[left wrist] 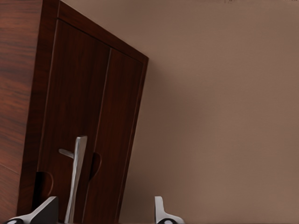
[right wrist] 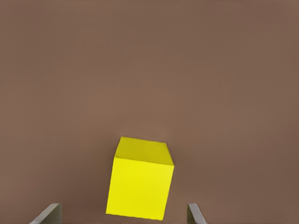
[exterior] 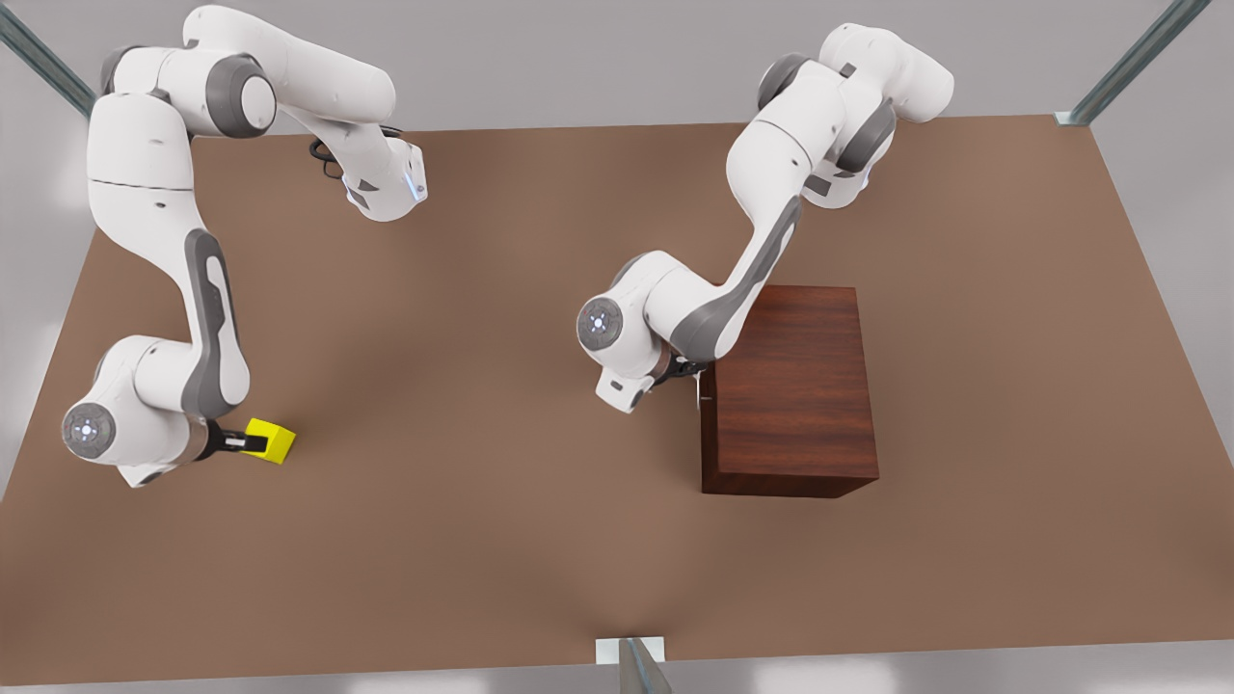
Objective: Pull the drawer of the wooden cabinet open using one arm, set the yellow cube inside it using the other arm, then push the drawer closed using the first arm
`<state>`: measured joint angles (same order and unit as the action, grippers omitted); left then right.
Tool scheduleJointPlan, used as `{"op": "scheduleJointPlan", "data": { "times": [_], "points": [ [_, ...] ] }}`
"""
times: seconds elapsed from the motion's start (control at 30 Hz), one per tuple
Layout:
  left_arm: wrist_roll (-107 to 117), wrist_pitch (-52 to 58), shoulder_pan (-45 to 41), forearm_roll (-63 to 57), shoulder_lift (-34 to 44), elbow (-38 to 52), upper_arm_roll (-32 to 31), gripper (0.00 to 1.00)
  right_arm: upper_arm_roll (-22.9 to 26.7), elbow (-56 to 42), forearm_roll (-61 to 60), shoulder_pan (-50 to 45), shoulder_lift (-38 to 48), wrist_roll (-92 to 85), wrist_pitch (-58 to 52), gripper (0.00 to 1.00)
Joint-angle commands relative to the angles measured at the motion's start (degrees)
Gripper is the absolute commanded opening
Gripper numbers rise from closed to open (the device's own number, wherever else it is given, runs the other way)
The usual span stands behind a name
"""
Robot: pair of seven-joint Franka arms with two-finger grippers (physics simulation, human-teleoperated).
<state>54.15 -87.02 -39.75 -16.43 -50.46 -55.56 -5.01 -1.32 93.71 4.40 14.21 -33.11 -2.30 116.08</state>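
Cabinet (exterior: 791,390) mid-table (exterior: 482,540), broad bare tabletop around, left gripper (left wrist: 103,212) spread around handle (left wrist: 76,179), right gripper (right wrist: 124,214) spread astride cube (right wrist: 140,184) near table's left edge.

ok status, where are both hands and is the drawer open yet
Left hand open around the drawer handle. Drawer shut. Right hand open, straddling the cube. Nothing in the way.

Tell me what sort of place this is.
Likely a simulated robot test cell, not a home: a bare brown table framed by metal struts, with two white arms. The left gripper is at the wooden cabinet; the right gripper is at the yellow cube.
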Motion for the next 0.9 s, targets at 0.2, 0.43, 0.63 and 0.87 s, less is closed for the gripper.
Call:
{"op": "scheduleJointPlan", "data": {
  "times": [0.2, 0.43, 0.63, 0.87],
  "points": [
    [-3.3, 1.5, 0.5, 0.4, -0.2, -0.1, 0.0, 1.0, 0.0, 0.9, -0.2, 0.8, -1.4, 0.3, 3.6, 1.0],
    [-3.4, 1.0, 0.5, 0.3, -1.4, 0.0, 0.0, 1.0, 0.0, 1.1, -1.0, 0.9, -3.0, 0.3, 3.8, 1.0],
    [-3.5, 2.9, 0.6, 2.0, -1.8, -0.4, 0.0, 1.0, 0.0, 1.1, -1.0, 1.5, -4.7, 0.3, 4.3, 1.0],
    [-3.0, 1.9, 0.1, 1.8, -2.4, 0.2, -0.3, 1.0, 0.0, 1.2, -1.0, 1.7, -6.4, 0.2, 4.8, 1.0]
  ]
}}
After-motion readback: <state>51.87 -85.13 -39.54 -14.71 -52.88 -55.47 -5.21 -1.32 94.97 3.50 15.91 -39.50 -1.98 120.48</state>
